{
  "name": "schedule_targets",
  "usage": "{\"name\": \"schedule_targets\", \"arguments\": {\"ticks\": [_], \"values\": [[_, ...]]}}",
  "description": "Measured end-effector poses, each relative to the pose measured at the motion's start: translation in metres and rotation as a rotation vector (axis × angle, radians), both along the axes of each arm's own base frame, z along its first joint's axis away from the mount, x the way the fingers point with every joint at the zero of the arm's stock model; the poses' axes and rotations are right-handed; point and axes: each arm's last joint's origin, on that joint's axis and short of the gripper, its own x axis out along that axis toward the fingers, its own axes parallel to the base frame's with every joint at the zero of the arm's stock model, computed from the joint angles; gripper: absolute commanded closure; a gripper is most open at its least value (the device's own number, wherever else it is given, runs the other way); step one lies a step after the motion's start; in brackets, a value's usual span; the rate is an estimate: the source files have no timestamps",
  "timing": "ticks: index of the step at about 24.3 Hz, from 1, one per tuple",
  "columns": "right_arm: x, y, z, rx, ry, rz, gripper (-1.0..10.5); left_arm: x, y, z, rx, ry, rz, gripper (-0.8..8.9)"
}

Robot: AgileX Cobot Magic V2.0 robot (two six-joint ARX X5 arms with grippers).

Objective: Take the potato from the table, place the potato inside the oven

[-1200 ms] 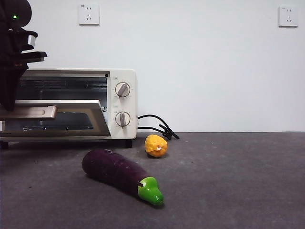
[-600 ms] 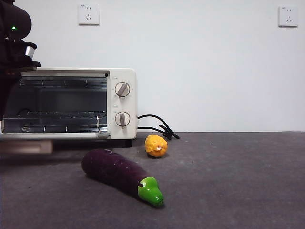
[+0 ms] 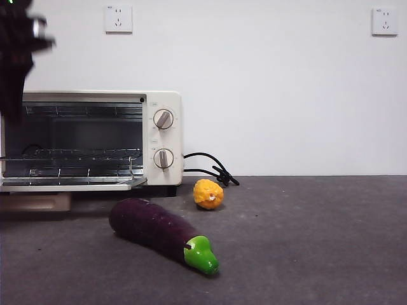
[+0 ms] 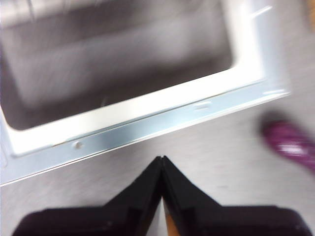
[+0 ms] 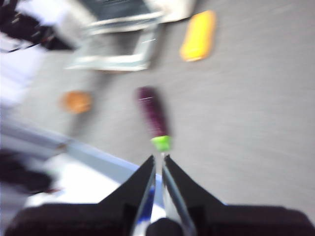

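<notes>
Grey table (image 3: 318,241) bears oven (image 3: 162,101), eggplant (image 3: 149,225), yellow ball (image 3: 208,194)

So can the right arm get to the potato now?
Probably yes. The potato lies in the open on the table, apart from the eggplant, with nothing on top of it. The right end effector hangs above with its jaws shut, so it must open first.

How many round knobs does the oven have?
2. Both sit on the oven's right panel: the upper knob directly above the lower knob.
</notes>
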Motion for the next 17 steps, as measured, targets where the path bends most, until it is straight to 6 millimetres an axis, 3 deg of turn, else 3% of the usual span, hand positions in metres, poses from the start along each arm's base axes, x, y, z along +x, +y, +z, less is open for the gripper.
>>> {"name": "schedule_targets", "arguments": {"ticks": [3, 6, 9, 14, 17], "values": [[0.025, 0.004, 0.003, 0.171, -0.027, 0.157, 9.1, -0.040, 0.001, 0.046, -0.059, -0.177, -0.028, 8.19], [0.041, 0.005, 0.006, 0.249, -0.066, 0.223, 7.2, -0.090, 0.004, 0.085, -0.062, -0.366, -0.043, 8.19], [0.049, 0.009, 0.013, 0.280, -0.100, 0.227, 6.1, -0.154, 0.008, 0.117, -0.055, -0.580, -0.066, 8.19], [0.066, 0.035, 0.050, 0.344, -0.309, 0.285, 3.0, -0.235, 0.013, 0.137, -0.062, -0.825, -0.070, 8.19], [0.074, 0.057, 0.070, 0.396, -0.387, 0.329, 1.3, -0.257, 0.015, 0.138, -0.065, -0.878, -0.069, 8.19]]}}
